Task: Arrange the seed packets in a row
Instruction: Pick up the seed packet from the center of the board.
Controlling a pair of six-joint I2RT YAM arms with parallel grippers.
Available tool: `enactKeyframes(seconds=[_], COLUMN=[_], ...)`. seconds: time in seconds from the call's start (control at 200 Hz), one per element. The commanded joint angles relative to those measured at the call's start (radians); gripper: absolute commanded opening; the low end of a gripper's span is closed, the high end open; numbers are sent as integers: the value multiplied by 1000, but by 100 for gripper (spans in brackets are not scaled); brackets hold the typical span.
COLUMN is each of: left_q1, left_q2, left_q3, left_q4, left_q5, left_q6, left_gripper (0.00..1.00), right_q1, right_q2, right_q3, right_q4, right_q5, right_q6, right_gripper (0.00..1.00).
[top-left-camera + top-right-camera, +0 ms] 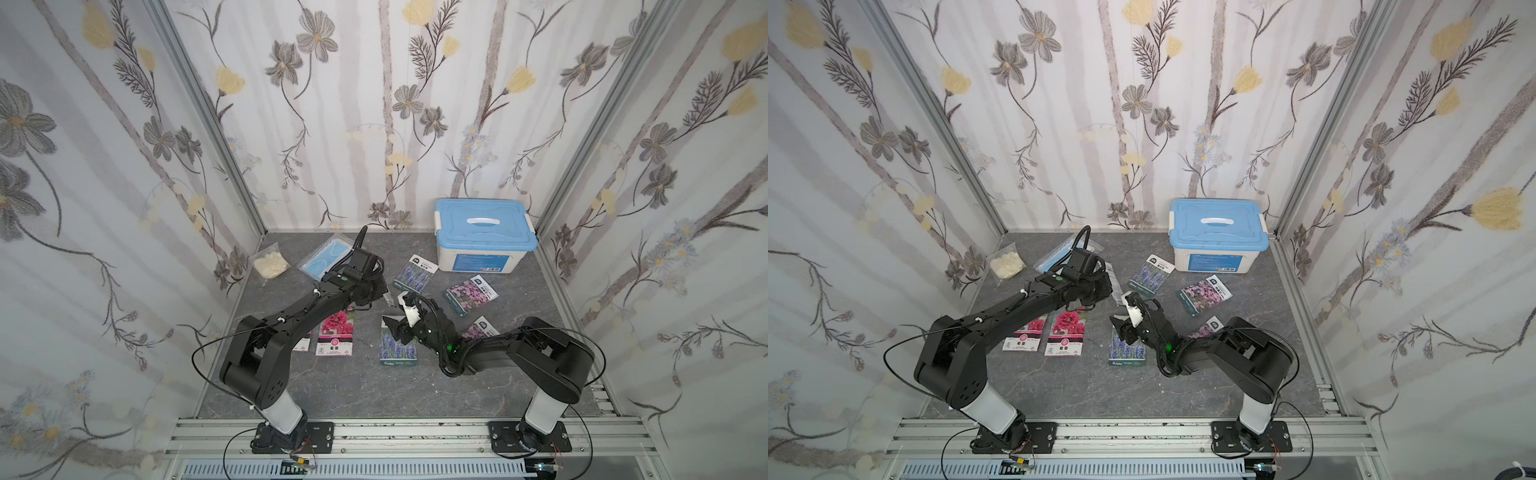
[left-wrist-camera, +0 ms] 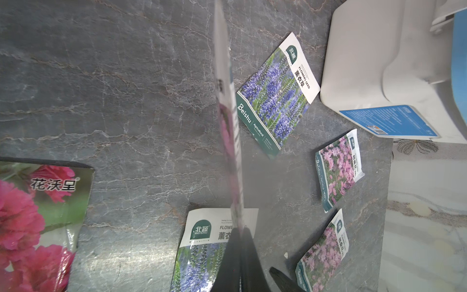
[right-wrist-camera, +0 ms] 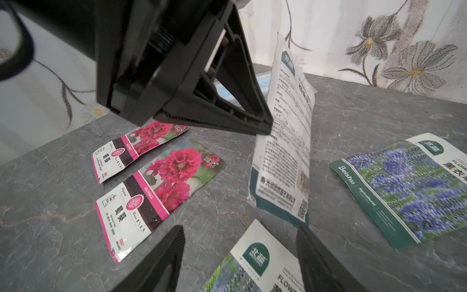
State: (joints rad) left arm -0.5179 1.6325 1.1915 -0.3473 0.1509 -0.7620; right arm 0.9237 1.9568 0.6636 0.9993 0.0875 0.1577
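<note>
Well in front of the blue-lidded box [image 1: 484,226], the left gripper [image 2: 240,240] pinches a seed packet [image 3: 283,151] by its edge so it dangles, seemingly light, limp and slippery, best gripped at a border, while the right gripper [image 3: 240,228] stands open and empty beside it.

Glossy seed packets [image 3: 156,187], matt stone-look tabletop [image 3: 38,202], plastic box [image 1: 484,245]

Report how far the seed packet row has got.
Done: two red packets and the near lavender packet lie roughly in line. In hand: left gripper shut on a pink packet; right gripper open. Remaining: the far lavender packet and two loose pink packets.
</note>
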Motion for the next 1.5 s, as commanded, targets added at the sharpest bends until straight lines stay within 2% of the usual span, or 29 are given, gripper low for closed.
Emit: enactKeyframes(seconds=[0.0,0.11,0.425,0.47,0.58,0.699,0.909,0.924,0.964,0.984,1.114,1.314,1.414,1.499], left_q1=[1,-1,2,2,2,2,8,9,9,10,18,49,64,81], left_q2=[-12,-27,-41,-44,-49,-50,-70,-72,-87,-96,-206,-435,-525,-560], left_q3=[14,15,32,33,39,50,54,54,54,54,12,-114,-223,-297], left_q4=[-8,-18,-43,-46,-50,-51,-36,-35,-30,-26,21,58,141,211], left_q5=[17,12,16,13,12,8,-14,-14,-19,-24,-57,-94,-70,-26], left_q6=[-3,-3,0,0,-3,-9,-31,-32,-35,-36,-24,31,56,56], left_gripper=[0,0,0,0,0,0,0,6,34,44,73,96,97,95], right_q1=[0,-3,-28,-29,-31,-31,-31,-32,-34,-35,-57,-116,-141,-143], right_q2=[65,118,171,175,184,188,149,144,128,118,46,-76,-151,-210], right_q3=[65,142,181,187,198,197,153,148,129,120,43,-34,-49,-67], right_q4=[102,93,132,130,123,134,173,176,186,193,208,194,150,141], right_q5=[14,29,86,83,81,83,93,91,81,74,2,-199,-272,-300], right_q6=[-25,-32,-34,-38,-33,-32,-2,3,18,27,116,298,405,527], right_gripper=[71,68,59,53,22,0,0,0,0,0,0,0,0,0])
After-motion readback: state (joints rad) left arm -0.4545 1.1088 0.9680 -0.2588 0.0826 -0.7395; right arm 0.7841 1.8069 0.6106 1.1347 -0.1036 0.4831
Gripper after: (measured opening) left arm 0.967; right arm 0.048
